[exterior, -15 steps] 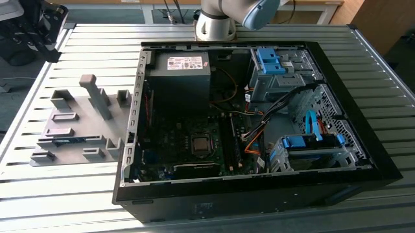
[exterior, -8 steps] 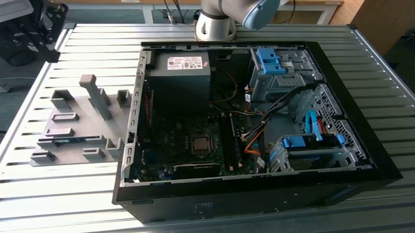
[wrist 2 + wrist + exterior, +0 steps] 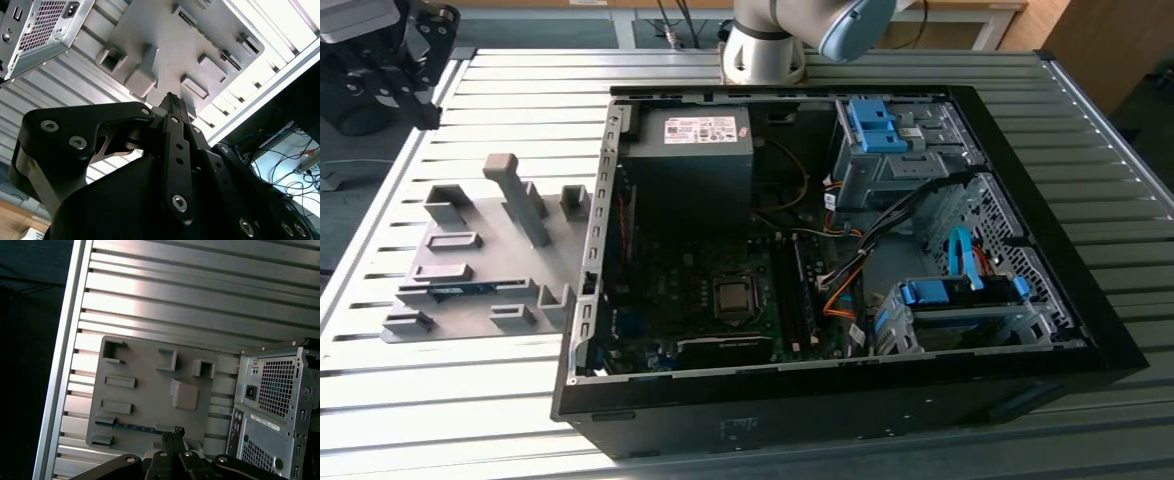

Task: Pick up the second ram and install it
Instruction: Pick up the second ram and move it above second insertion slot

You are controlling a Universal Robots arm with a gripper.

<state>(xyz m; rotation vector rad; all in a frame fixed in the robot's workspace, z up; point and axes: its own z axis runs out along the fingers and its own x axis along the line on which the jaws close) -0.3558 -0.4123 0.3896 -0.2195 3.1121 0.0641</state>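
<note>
Second ram (image 3: 131, 427) lies in grey fixture (image 3: 145, 390) on tabletop (image 3: 200, 300); we see hand (image 3: 174, 432) well apart, fingers seemingly pressed together, empty.

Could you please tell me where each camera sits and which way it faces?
Exterior view: off the arm, looking down on the open computer case and fixture plate; the arm's base shows.
First wrist view: on the arm, looking down at the plate and second ram; the shut tool shows.
Second wrist view: on the arm, looking along the tool toward the plate.
Wrist views share plate, case, tool.
</note>
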